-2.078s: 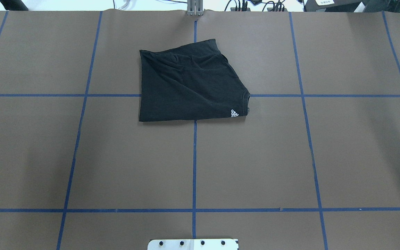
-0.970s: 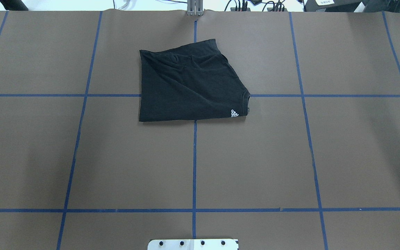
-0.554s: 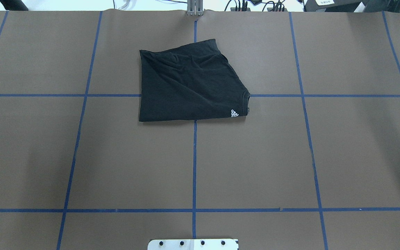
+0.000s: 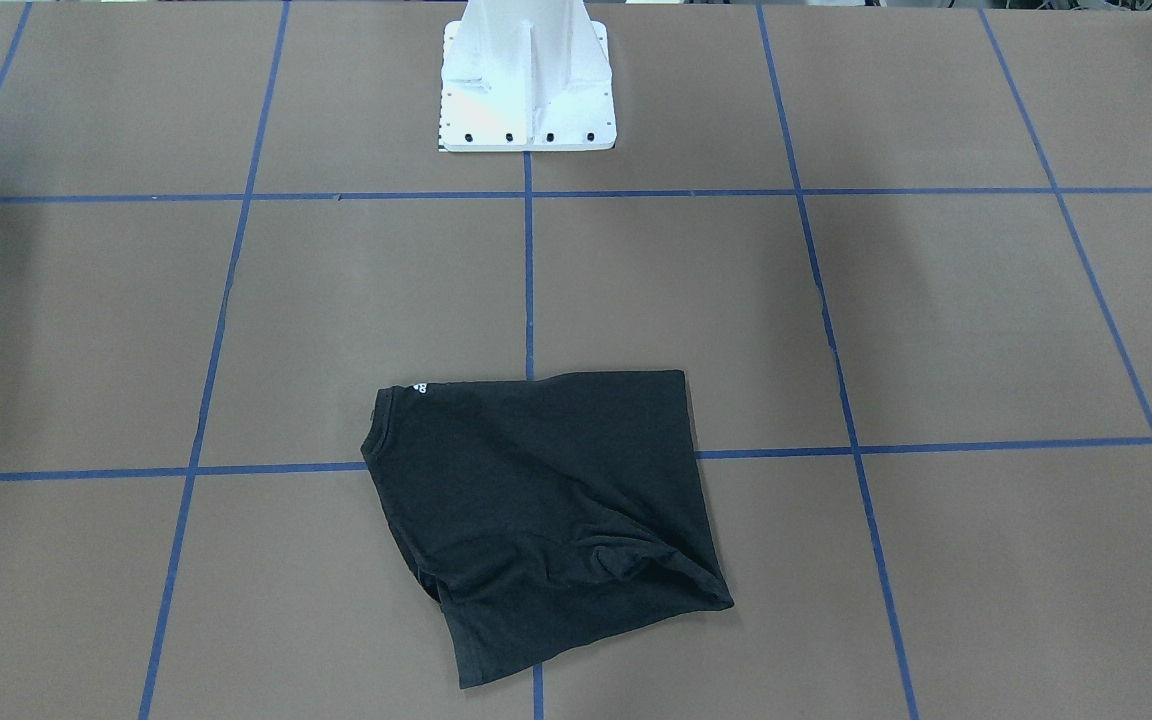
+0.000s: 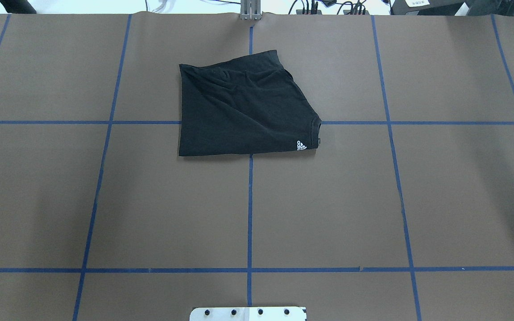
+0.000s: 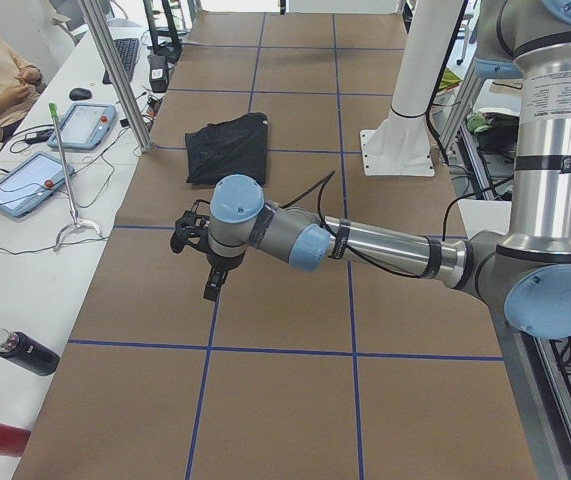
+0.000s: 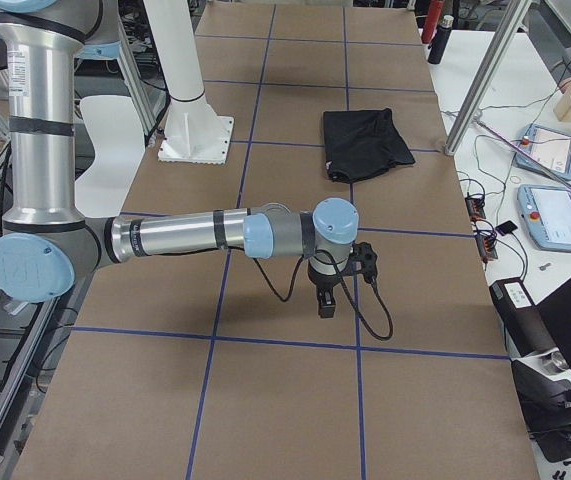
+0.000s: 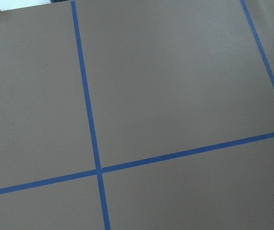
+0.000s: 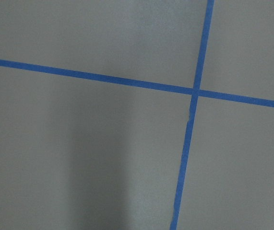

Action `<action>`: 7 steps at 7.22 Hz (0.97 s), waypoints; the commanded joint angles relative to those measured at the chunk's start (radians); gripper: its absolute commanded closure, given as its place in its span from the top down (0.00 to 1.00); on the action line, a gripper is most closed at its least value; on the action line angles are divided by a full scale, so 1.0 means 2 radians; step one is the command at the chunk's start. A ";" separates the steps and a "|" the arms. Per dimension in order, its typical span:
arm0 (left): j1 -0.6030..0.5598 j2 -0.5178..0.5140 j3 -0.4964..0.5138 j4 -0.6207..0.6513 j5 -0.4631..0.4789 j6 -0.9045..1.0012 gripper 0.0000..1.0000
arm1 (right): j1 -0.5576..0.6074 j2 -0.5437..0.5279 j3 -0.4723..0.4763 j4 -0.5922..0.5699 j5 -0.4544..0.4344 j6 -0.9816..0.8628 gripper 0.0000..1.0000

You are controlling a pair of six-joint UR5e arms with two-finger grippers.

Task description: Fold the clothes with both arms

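Though skewed at 1 edge, folding looks nearly done

While neither tool touches it, the black T-shirt [image 5: 243, 111] lies on the worktop [image 5: 328, 200] as 1 compact packet. It sits on the far side from the white base [image 5: 248, 313], straddling the centre tape line [image 5: 250, 200]. A small white logo [image 5: 301, 146] shows at 1 near corner. The far edge runs askew and is creased. Left tool [image 6: 210, 292] and right tool [image 7: 325, 306] hang over bare worktop, well apart from the shirt; whether either is apart or together, cannot tell. Judgement: main folds made, leaving at most 1 squaring fold.
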 commanded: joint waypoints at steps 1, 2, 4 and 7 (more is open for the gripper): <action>0.000 0.000 0.000 0.000 0.000 0.000 1.00 | 0.000 0.001 0.001 0.000 0.001 -0.002 1.00; 0.000 0.000 0.000 0.000 0.000 0.000 1.00 | 0.000 0.001 0.002 0.000 0.001 -0.002 1.00; 0.000 0.000 -0.002 0.000 0.000 0.000 1.00 | 0.000 0.001 0.002 0.000 0.000 -0.002 1.00; 0.000 0.000 -0.005 0.001 0.001 0.000 1.00 | 0.000 0.001 0.002 0.000 0.000 -0.002 1.00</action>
